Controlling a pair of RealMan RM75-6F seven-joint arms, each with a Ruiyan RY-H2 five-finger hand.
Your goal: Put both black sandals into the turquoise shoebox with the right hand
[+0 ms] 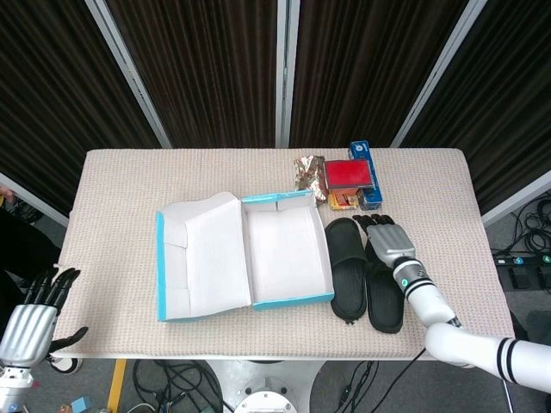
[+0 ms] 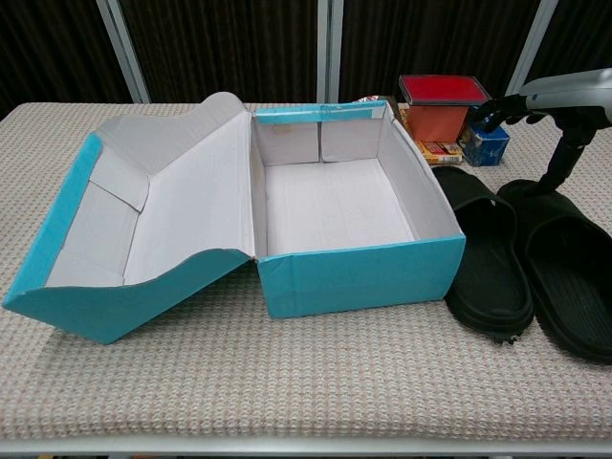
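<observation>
The turquoise shoebox (image 1: 293,301) (image 2: 363,277) lies open in the middle of the table, white inside and holding nothing, its lid (image 1: 200,258) folded out to the left. Two black sandals lie side by side just right of it: one (image 1: 346,268) (image 2: 486,260) against the box wall, the other (image 1: 386,301) (image 2: 572,282) further right. My right hand (image 1: 388,241) (image 2: 566,99) hovers over the far end of the outer sandal, fingers apart and holding nothing; in the chest view its thumb points down toward the sandal. My left hand (image 1: 33,317) hangs open off the table's front left corner.
Behind the sandals stand a red-topped box (image 1: 348,174) (image 2: 444,103), a blue carton (image 1: 367,169) (image 2: 486,143), a small yellow pack (image 1: 343,201) and a foil packet (image 1: 307,169). The table's right edge is well away from the sandals.
</observation>
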